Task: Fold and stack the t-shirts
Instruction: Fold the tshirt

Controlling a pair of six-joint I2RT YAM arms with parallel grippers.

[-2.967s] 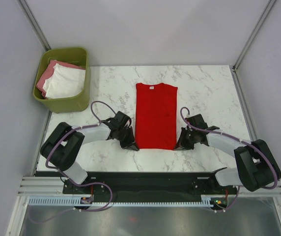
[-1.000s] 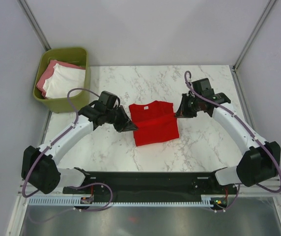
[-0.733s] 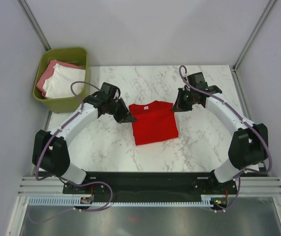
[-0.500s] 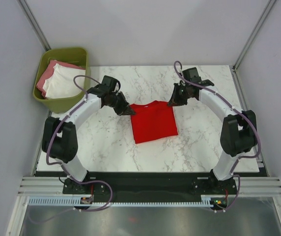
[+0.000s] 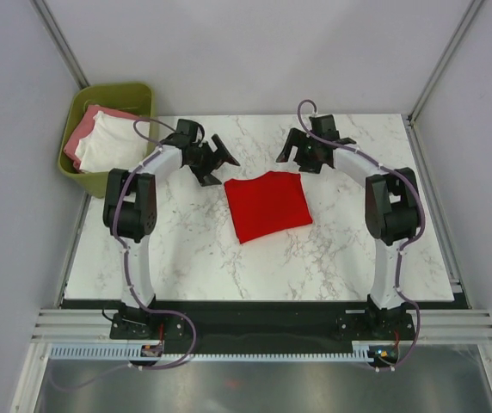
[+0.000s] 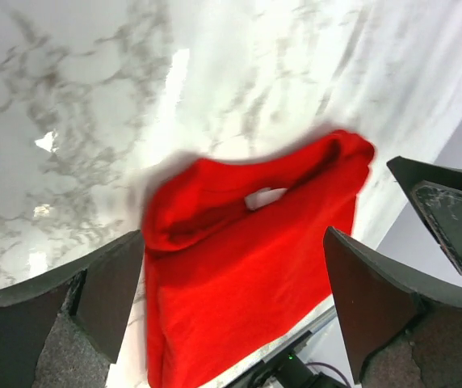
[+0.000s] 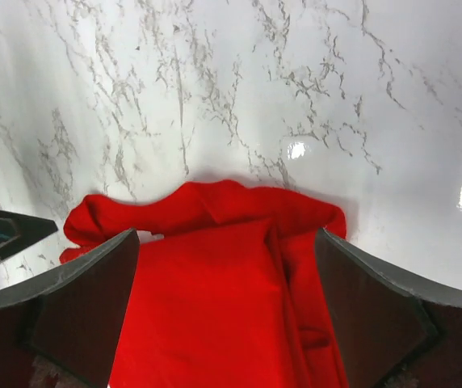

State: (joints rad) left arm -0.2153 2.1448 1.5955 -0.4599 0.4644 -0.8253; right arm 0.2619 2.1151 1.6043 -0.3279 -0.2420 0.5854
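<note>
The red t-shirt [image 5: 267, 205] lies folded into a small rectangle in the middle of the marble table, with nothing holding it. My left gripper [image 5: 220, 170] hangs open just past its far left corner, and my right gripper [image 5: 294, 158] hangs open just past its far right corner. Seen from the left wrist, the red t-shirt [image 6: 247, 267] and its white neck label [image 6: 265, 196] lie below the spread left gripper [image 6: 235, 315]. From the right wrist, the red t-shirt [image 7: 215, 307] lies below the spread right gripper [image 7: 227, 315]. A white t-shirt [image 5: 113, 142] and a pink t-shirt [image 5: 81, 138] lie in the bin.
An olive-green bin [image 5: 134, 179] stands off the table's far left corner. Both arms reach far over the table [image 5: 358, 249], arching around the red t-shirt. Grey walls close in the back and sides.
Both grippers carried the shirt's near edge to the far edge, folding it in half, then opened and let go. They now stand just beyond the fold.
</note>
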